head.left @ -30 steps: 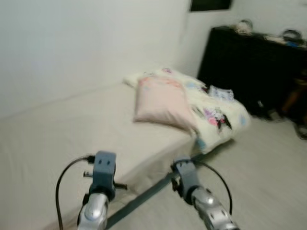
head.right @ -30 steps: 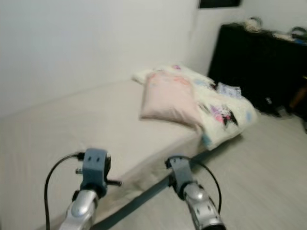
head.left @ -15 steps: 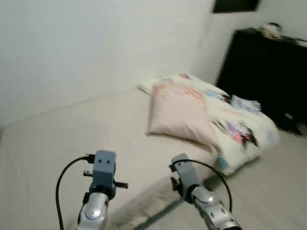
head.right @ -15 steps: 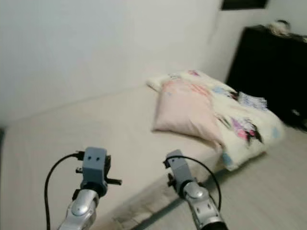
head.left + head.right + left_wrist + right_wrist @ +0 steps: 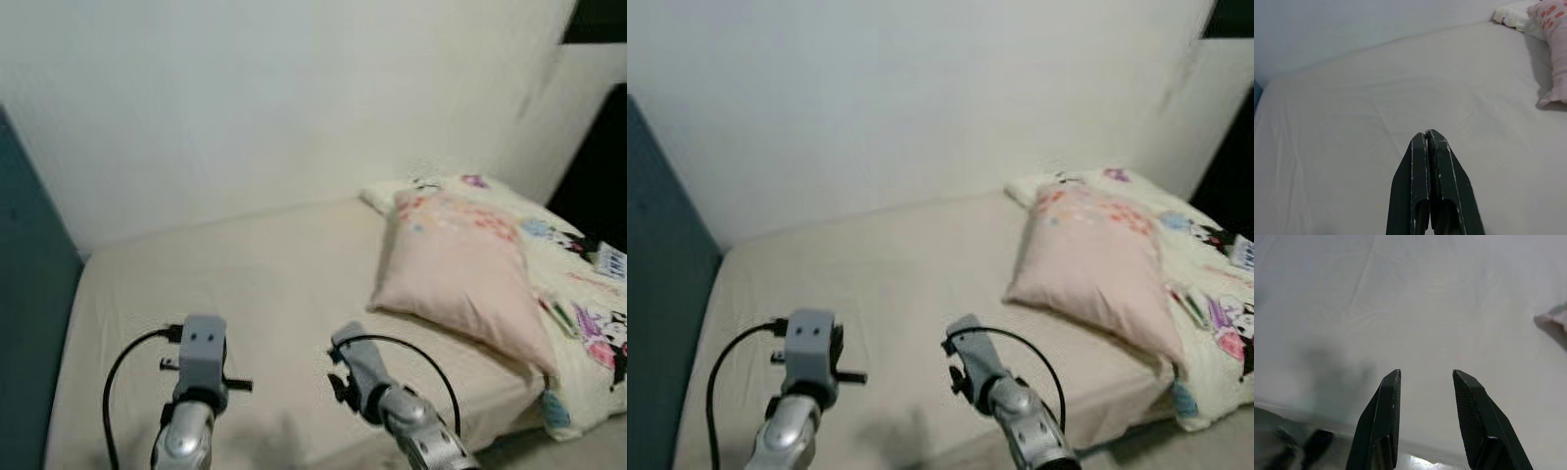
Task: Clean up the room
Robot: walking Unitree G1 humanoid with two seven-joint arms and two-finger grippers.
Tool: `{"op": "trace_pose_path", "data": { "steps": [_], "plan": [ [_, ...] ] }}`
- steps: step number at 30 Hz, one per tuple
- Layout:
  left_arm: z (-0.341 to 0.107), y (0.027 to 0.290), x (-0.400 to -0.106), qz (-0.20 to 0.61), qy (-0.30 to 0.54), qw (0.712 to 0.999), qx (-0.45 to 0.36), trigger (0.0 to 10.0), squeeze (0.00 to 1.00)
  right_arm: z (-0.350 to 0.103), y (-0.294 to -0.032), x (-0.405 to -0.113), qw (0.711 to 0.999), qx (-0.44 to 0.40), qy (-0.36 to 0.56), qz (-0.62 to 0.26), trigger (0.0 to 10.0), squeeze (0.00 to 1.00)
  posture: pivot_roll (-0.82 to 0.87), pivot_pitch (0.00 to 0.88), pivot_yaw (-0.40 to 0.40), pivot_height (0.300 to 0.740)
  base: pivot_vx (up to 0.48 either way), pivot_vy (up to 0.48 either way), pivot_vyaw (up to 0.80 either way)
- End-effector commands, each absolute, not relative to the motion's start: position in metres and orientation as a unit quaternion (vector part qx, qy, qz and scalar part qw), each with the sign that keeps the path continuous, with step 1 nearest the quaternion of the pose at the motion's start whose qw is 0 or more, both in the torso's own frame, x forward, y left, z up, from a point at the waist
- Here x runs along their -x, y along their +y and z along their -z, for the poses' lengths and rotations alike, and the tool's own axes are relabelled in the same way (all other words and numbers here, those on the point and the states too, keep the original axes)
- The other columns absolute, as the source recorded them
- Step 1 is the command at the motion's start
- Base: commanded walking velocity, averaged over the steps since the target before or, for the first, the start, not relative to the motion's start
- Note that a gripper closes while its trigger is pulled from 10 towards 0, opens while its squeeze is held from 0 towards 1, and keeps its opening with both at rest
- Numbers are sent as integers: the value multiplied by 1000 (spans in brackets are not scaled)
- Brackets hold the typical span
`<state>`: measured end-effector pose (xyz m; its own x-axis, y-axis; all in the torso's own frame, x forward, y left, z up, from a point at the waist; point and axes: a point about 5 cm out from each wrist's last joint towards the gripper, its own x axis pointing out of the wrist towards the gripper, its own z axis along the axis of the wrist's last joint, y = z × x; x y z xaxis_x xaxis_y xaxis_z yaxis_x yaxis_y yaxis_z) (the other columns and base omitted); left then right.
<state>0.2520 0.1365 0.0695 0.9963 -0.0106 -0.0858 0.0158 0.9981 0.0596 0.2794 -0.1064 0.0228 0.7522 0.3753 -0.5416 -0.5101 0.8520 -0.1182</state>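
A bed (image 5: 245, 284) with a plain cream sheet stretches before me, against a white wall. A pink pillow (image 5: 460, 274) lies on its right part, overlapping a crumpled white blanket (image 5: 578, 313) printed with cartoon figures. Both my arms are raised over the near edge of the bed. My left gripper (image 5: 1427, 135) is shut and holds nothing, its tips hovering above the bare sheet (image 5: 1376, 98). My right gripper (image 5: 1424, 376) is open, empty, and hangs over the sheet near the mattress edge.
A blue headboard (image 5: 29, 323) stands at the bed's left end. A dark cabinet (image 5: 607, 166) sits at the far right beyond the blanket. A corner of the pillow (image 5: 1555, 320) shows in the right wrist view.
The whole scene has shifted right as the camera swung left: cabinet and floor have slid out, the blue headboard has come in. Both arms are still raised but have shifted and turned.
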Motion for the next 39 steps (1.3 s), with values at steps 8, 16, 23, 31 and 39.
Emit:
{"op": "trace_pose_path", "data": {
  "steps": [8,16,23,31,39],
  "plan": [
    [-68,139,-250,3,43,998,-40,10000,0,-21,-104,-277,924,132,258,-248,10000,0,-7,0,-71,740,0,0,0],
    [-68,139,-250,12,41,998,-53,10000,0,-25,-103,-280,931,125,246,-237,10000,0,-4,0,-65,740,0,0,0],
    [-70,137,-251,15,39,998,-53,10000,0,-26,-103,-281,933,122,244,-233,10000,0,-4,0,-63,740,0,-46,0],
    [-72,137,-252,16,34,998,-53,10000,0,-26,-103,-281,933,122,244,-233,10000,0,-2,0,-62,740,0,-417,0],
    [-72,136,-251,16,36,998,-54,10000,0,-25,-103,-280,933,122,245,-231,10000,0,1,0,-62,740,0,-445,0]
  ]
}}
